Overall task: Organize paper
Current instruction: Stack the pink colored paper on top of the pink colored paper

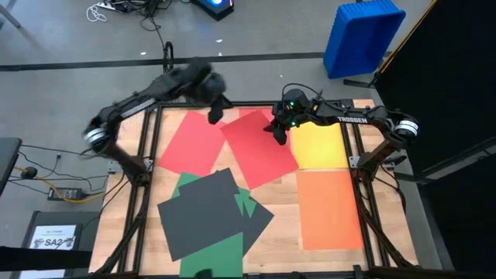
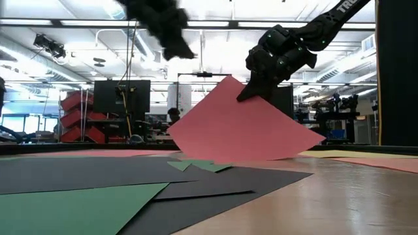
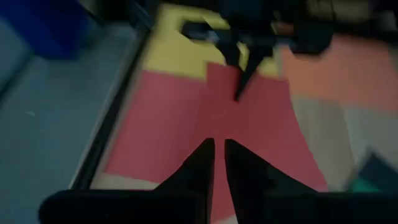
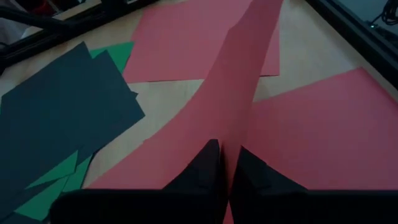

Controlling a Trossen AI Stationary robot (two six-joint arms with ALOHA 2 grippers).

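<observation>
My right gripper (image 1: 277, 133) is shut on a red sheet of paper (image 1: 260, 155) at the table's far middle. A second red sheet (image 1: 192, 143) lies flat to its left. A yellow sheet (image 1: 318, 145) and an orange one (image 1: 329, 209) lie flat on the right. Dark grey sheets (image 1: 205, 213) lie over green ones (image 1: 221, 260) at the near middle. My left gripper (image 1: 215, 112) hovers high over the far edge between the red sheets, fingers shut (image 3: 219, 152), holding nothing. My right gripper pinches the red sheet's edge (image 4: 233, 134) between its two fingers, close to the sheet's raised far corner (image 2: 230, 78). The fingers slant down from the far right. The sheet hangs tilted below them, its lower edge (image 2: 215, 158) resting on the table and sheets.
A black frame rail (image 1: 143, 167) runs along the table's sides. A blue bin (image 1: 363, 35) stands on the floor beyond the far right corner. A small white printed sheet (image 1: 54, 236) lies off the table at the near left. Bare wood (image 1: 283, 240) shows near the front.
</observation>
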